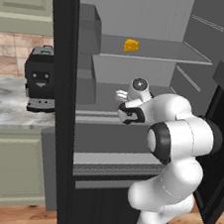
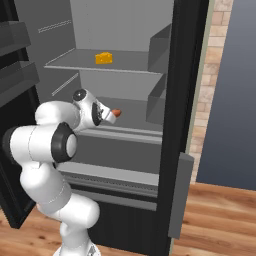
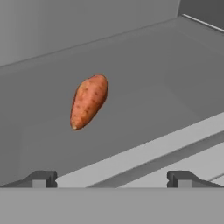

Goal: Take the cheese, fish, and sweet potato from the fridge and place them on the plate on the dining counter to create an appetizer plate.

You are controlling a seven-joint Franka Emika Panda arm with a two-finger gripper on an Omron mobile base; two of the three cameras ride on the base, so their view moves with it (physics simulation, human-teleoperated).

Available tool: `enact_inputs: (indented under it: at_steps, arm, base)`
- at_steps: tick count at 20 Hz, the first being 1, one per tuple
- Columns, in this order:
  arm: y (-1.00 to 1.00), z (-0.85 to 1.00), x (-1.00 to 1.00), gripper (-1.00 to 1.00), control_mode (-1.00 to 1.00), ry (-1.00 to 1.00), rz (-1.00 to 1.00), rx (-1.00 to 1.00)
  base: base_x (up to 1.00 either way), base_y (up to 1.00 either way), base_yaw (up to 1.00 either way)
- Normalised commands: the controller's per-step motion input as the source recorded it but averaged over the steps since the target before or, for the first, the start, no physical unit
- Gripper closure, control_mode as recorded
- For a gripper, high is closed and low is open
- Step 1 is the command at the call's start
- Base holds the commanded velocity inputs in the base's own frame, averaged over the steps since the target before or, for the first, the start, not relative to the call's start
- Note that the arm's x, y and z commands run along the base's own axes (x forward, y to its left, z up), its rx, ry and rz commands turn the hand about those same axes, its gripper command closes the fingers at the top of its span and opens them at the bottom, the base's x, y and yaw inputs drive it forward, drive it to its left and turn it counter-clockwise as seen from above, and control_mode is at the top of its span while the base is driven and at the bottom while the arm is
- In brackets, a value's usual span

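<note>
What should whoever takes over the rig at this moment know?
Gripper: jaws open, empty, reaching into the open fridge, short of the sweet potato.
Sweet potato: lying on the middle shelf, untouched.
Cheese: on the shelf above.
Done: fridge opened, nothing picked yet.
Left: grasp the sweet potato, then fetch the cheese and fish, and put all three on the plate at the dining counter.

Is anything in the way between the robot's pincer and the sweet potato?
Nothing visible is. In the hand view, the open pincer looks straight at the sweet potato, which lies alone on the grey fridge shelf, with only bare shelf between them. The cheese sits on the shelf above, out of the way.
</note>
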Motion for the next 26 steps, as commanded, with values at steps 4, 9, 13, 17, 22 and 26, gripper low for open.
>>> enact_inputs:
  at_steps: [4, 9, 13, 17, 22, 26]
  arm:
    - [0.00, -0.15, 0.43, -1.00, -1.00, 0.06, -0.05, 0.00]
    - [0.00, -0.17, 0.45, -1.00, -1.00, 0.06, -0.04, 0.00]
    - [0.00, -0.16, 0.43, -1.00, -1.00, 0.07, -0.04, 0.00]
    - [0.00, -0.18, 0.39, -1.00, -1.00, 0.06, -0.03, 0.00]
    - [-0.05, -0.24, 0.30, -1.00, -1.00, 0.04, -0.04, 0.00]
    - [-0.28, -0.33, 0.27, -1.00, -1.00, 0.00, -0.05, 0.00]
  base:
    - [0.00, 0.00, 0.00]
    - [0.00, 0.00, 0.00]
    - [0.00, 0.00, 0.00]
    - [0.00, 0.00, 0.00]
    - [0.00, 0.00, 0.00]
    - [0.00, 0.00, 0.00]
